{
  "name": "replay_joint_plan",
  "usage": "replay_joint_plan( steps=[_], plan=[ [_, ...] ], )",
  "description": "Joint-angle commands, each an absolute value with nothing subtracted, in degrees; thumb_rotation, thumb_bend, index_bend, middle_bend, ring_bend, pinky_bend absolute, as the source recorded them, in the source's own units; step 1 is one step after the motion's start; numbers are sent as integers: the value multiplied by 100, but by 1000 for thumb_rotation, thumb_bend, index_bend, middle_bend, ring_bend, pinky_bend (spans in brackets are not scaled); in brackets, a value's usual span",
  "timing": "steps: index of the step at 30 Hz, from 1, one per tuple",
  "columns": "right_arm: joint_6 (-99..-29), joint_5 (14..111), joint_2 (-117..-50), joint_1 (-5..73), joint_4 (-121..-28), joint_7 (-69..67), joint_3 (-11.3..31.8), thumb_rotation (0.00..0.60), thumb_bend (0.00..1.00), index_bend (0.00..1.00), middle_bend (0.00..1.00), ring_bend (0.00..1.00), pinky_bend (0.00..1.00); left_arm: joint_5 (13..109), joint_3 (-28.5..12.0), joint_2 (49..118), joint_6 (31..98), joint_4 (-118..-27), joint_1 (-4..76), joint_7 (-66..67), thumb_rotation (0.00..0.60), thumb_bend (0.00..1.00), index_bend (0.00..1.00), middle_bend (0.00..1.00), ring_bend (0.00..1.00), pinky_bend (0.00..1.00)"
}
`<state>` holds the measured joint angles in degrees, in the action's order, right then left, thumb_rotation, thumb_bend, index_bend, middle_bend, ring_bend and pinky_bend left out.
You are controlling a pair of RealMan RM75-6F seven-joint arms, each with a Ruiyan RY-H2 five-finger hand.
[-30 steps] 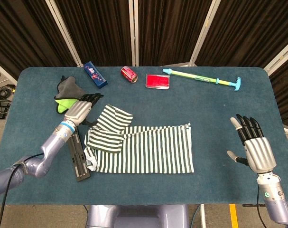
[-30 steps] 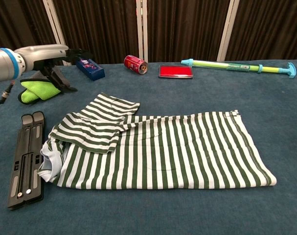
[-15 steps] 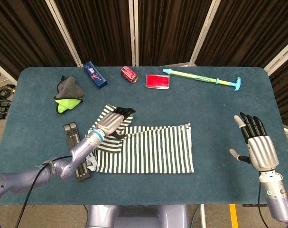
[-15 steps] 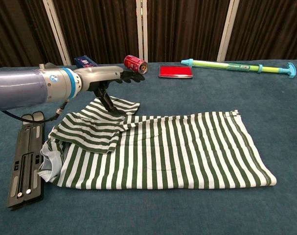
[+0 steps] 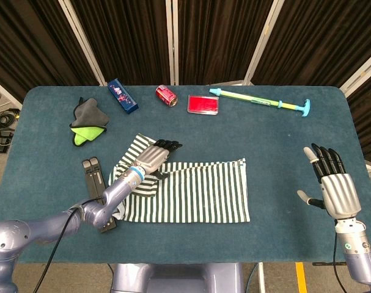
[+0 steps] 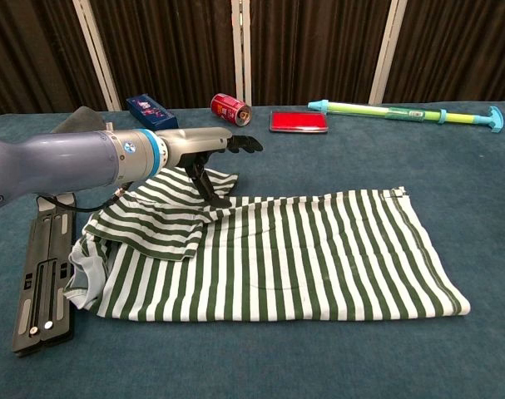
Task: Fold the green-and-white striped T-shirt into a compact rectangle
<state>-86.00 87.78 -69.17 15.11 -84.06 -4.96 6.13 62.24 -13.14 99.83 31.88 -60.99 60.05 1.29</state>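
Left hand (image 6: 209, 148) hovers empty, fingers extended, over the T-shirt (image 6: 302, 253)'s folded sleeve directly below, so the next move looks like pinching that edge.

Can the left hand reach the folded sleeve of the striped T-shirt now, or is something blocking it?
Probably yes: the left hand hovers open right over the folded sleeve of the T-shirt, nothing between them.

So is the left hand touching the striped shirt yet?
Cannot tell. In the chest view the left hand hangs over the shirt with its thumb pointing down toward the folded sleeve, but neither view plainly shows contact or a gap.
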Motion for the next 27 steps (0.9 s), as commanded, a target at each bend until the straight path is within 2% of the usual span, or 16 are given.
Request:
replay_joint_plan(
  steps=[1,27],
  plan=[
    [-8582,8773,-6923,1512,-8399,-490,623,600,20,38,0,0,0,6185,-1330,10092,3093,-5997,6041,14,600,309,0,0,0,0],
    [-8506,8719,-6953,1487,-8331,-453,729,600,21,44,0,0,0,6618,-1263,10809,2733,-4591,6399,-331,600,310,0,0,0,0]
  ],
)
